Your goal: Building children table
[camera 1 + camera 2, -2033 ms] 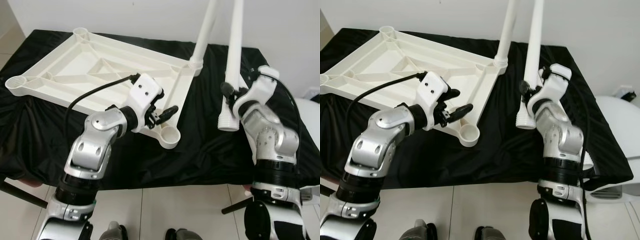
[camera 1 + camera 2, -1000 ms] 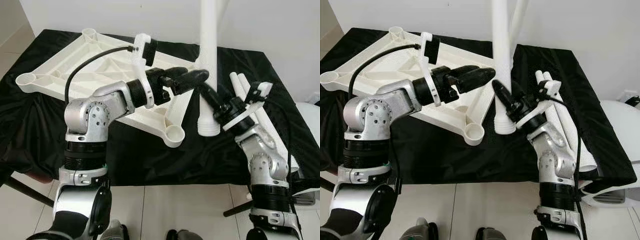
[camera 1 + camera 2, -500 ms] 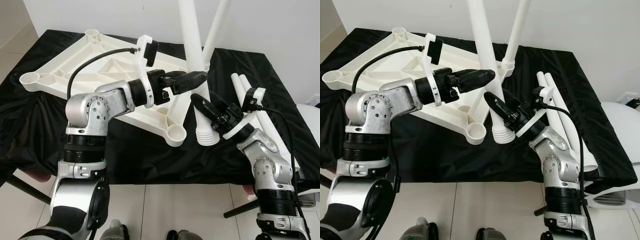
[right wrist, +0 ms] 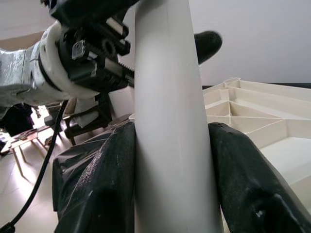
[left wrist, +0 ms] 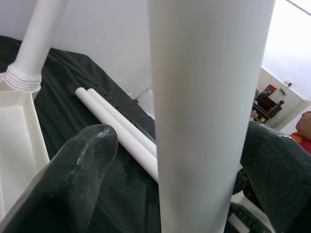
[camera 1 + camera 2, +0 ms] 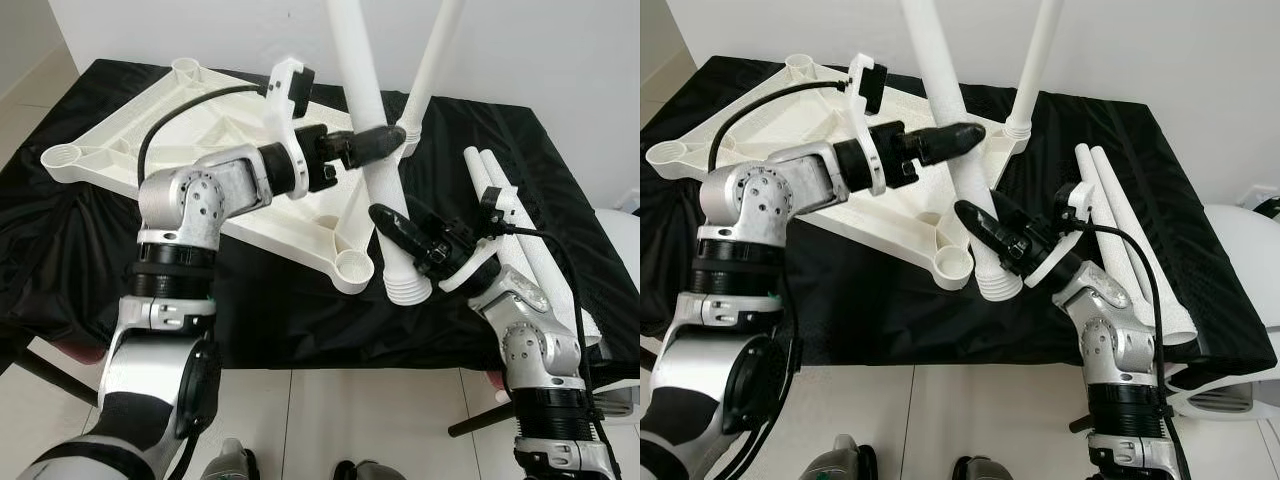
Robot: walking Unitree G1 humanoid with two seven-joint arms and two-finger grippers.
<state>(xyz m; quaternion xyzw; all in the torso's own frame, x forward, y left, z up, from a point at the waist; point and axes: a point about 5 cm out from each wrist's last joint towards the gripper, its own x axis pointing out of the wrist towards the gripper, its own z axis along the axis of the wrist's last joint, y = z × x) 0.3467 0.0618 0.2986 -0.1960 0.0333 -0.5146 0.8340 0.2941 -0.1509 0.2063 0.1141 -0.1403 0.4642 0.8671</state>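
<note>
Two claws are on one white table leg in front of me, and I see it standing steeply, its ribbed threaded end low, just beside the near corner socket of the upturned white tabletop. The right claw is clenched around the leg low down, just above the threads; in the right wrist view the white tube sits tight between both black fingers. The left claw reaches across from the left and meets the same leg higher up. In the left wrist view the leg runs between its two fingers, with a gap showing on each side, so I read it as bracketing the tube rather than squeezing it, though I cannot be sure from this angle.

The tabletop lies underside up on the desk, which is draped in black cloth, its ribs and round corner sockets facing me. A second leg is already standing in the far right corner socket, leaning up and out of the top of the picture. Two more loose legs lie side by side on the cloth to the right, touching each other, running from the back of the desk past the right arm towards the desk's near right edge. Below the desk edge I can see pale floor tiles.
</note>
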